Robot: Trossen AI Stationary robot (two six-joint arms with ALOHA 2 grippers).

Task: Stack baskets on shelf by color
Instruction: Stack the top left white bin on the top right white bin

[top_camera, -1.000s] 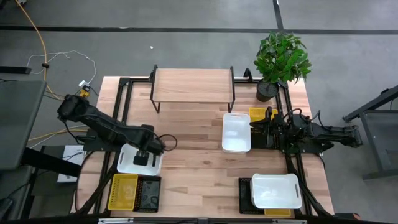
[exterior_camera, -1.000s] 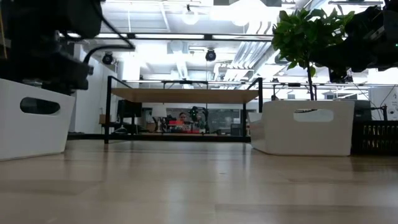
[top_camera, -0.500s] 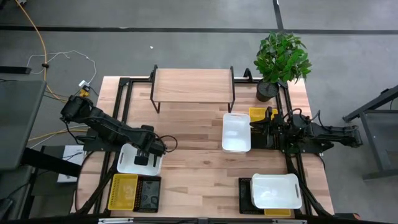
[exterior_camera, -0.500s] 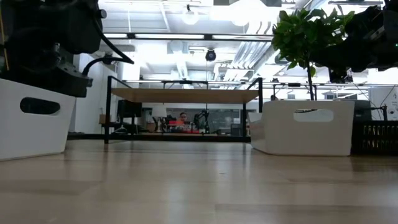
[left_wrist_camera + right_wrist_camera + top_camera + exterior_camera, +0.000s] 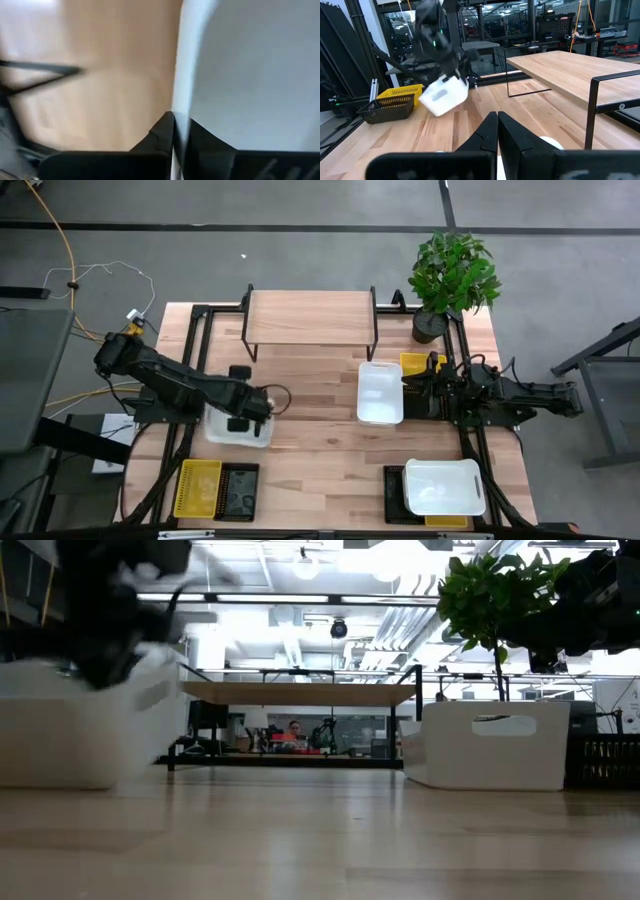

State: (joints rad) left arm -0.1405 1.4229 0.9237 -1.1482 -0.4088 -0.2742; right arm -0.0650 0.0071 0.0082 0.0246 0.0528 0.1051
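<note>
We log: left gripper [image 5: 243, 423] clamped on the wall of a white basket [image 5: 238, 430], tilted above the worktop [image 5: 320, 440]; shelf [image 5: 310, 317] ahead; right gripper [image 5: 437, 392] fingers together, beside second white basket [image 5: 380, 392]

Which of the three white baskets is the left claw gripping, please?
The white basket at the table's left, clamped by the left claw; the other two sit untouched at centre and front right.

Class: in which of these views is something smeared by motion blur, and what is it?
Low view: the white basket and the left hand over it are smeared. Left wrist view: the table and basket wall are soft. Right wrist view: the far arm and tilted basket are blurred. High view: sharp throughout; shelf and plant crisp.
</note>
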